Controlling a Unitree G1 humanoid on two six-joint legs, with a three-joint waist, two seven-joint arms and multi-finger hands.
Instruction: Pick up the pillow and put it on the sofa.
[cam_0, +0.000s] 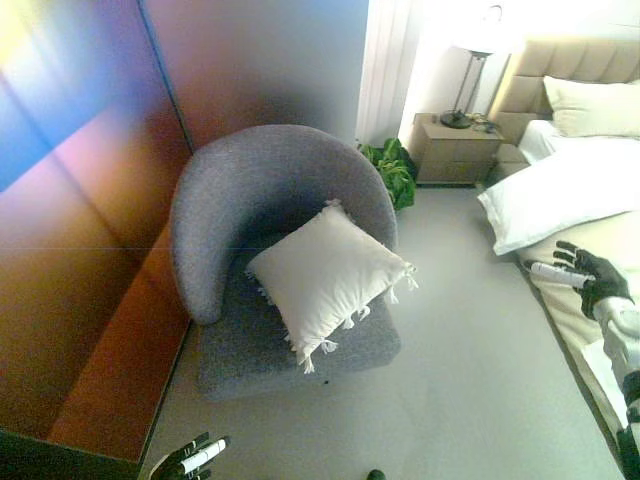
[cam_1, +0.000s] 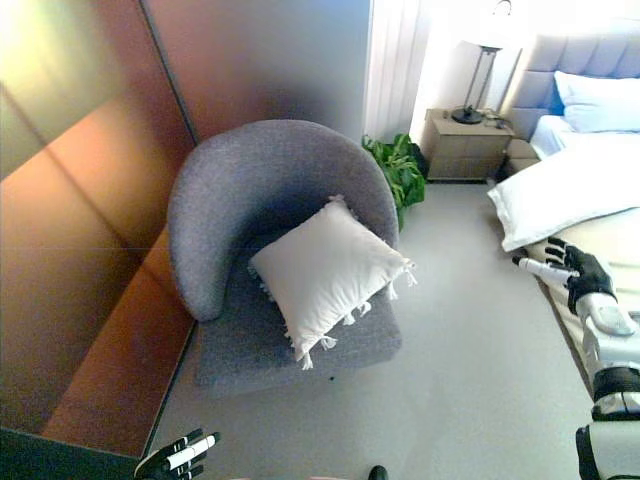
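Pillow (cam_0: 328, 277): white, square, with tassels at the corners; it rests on the seat of the sofa, turned corner-up like a diamond, its upper corner leaning against the inside of the backrest and its lower corner hanging just past the front edge of the seat.
Sofa (cam_0: 240, 190): grey fabric tub chair with a curved back that wraps round both sides; it stands on the floor close to the wall, open side facing me.
Floor (cam_0: 470, 340): pale grey carpet, running from the sofa to the bed.
Wall (cam_0: 90, 230): glossy brown panels to the left of the sofa; the panels carry on behind it.
Plant (cam_0: 392, 168): green leaves, on the floor just behind the sofa's right side, between sofa and nightstand.
Curtain (cam_0: 385, 60): light, hanging behind the plant.
Nightstand (cam_0: 455, 150): wooden, beside the bed, carrying a lamp (cam_0: 470, 75) with a thin stem.
Bed (cam_0: 580, 190): white duvet and a pillow at a padded headboard; well apart from the sofa.
Left hand (cam_1: 178, 456): at the lower edge of the view, low in front of the sofa, touching nothing; fingers loosely extended, holding nothing.
Right hand (cam_1: 565, 268): raised at the right, over the edge of the bed, well apart from the pillow; fingers spread and relaxed, empty.
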